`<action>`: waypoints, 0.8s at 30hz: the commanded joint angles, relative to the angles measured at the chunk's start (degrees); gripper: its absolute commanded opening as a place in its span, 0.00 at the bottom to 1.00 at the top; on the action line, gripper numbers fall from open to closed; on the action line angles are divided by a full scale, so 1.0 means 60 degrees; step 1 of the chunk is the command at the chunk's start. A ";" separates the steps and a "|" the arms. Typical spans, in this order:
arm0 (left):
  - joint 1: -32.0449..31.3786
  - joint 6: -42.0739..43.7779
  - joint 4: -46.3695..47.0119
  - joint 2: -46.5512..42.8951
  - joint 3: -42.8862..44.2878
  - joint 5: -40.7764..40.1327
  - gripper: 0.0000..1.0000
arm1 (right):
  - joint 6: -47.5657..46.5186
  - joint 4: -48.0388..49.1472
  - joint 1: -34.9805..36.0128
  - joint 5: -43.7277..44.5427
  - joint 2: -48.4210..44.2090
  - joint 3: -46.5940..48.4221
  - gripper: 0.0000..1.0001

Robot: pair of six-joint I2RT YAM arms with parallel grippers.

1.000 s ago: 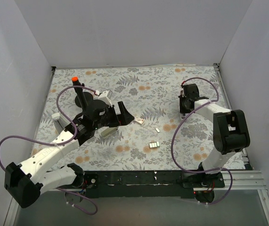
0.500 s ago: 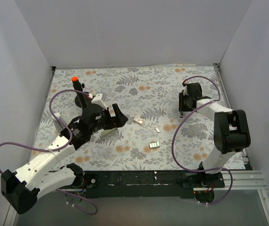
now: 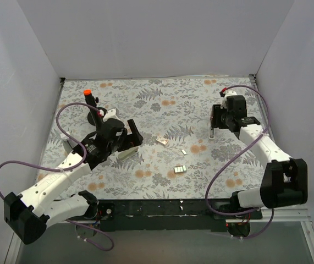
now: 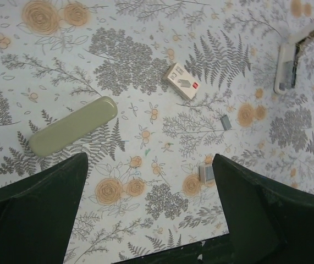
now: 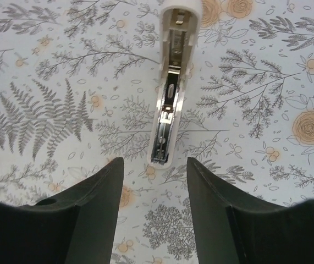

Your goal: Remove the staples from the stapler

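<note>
Floral cloth [image 3: 162, 104] covers the table between pale walls. The right gripper [image 5: 153, 168] hangs half open and empty, its two fingers well above the stapler [image 5: 169, 88] without touching it. The stapler lies flat on the right part of the table, open side up with its metal channel showing. Its long axis points straight away from the wrist camera. The left gripper [image 4: 148, 165] is also parted and holds nothing, well above the cloth. Beside it lies a beige bar [image 4: 73, 126], slanted. A white-pink block [image 4: 183, 81] and loose staples [image 3: 180, 169] lie between the arms, well apart from the stapler.
</note>
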 commanded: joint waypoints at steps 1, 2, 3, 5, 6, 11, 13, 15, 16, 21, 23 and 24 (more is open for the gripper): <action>0.0128 -0.1425 -0.1677 0.0599 0.0926 -0.1279 0.98 | -0.0105 0.0122 0.0383 -0.0889 -0.1327 -0.0762 0.58; 0.0187 -0.1849 -0.1824 0.0615 0.0957 -0.1251 0.98 | -0.0179 0.0530 0.0471 -0.1095 -0.1518 -0.0896 0.58; 0.0245 -0.1940 -0.1825 0.0601 0.0957 -0.1178 0.98 | -0.0267 0.0752 0.0588 -0.1373 -0.1883 -0.1043 0.58; 0.0363 -0.2072 -0.1650 0.0470 0.0696 -0.1046 0.98 | -0.0414 0.1046 0.1013 -0.1551 -0.2134 -0.1277 0.58; 0.0392 -0.2276 -0.1533 0.0455 0.0578 -0.1104 0.98 | -0.0414 0.1163 0.1130 -0.1682 -0.2295 -0.1293 0.58; 0.0744 -0.3185 -0.2088 0.1170 0.0430 -0.1484 0.88 | -0.0239 0.1106 0.2023 -0.1815 -0.2706 -0.1161 0.58; 0.0846 -0.3304 -0.2060 0.1683 0.0459 -0.1559 0.80 | -0.0195 0.1105 0.2419 -0.1786 -0.2940 -0.1190 0.59; 0.0890 -0.3187 -0.1914 0.2267 0.0576 -0.1646 0.71 | -0.0180 0.1120 0.2552 -0.1989 -0.3101 -0.1249 0.58; 0.0919 -0.3012 -0.1884 0.2488 0.0664 -0.1675 0.71 | -0.0194 0.1106 0.2567 -0.2049 -0.3131 -0.1278 0.58; 0.1095 -0.2791 -0.2001 0.3646 0.1235 -0.2188 0.70 | -0.0385 0.0944 0.2567 -0.2020 -0.3438 -0.1352 0.59; 0.1198 -0.2704 -0.1972 0.4100 0.1440 -0.2422 0.68 | -0.0356 0.0959 0.2567 -0.2108 -0.3541 -0.1337 0.58; 0.1227 -0.2630 -0.1870 0.4247 0.1455 -0.2466 0.65 | -0.0341 0.0973 0.2567 -0.2210 -0.3643 -0.1351 0.58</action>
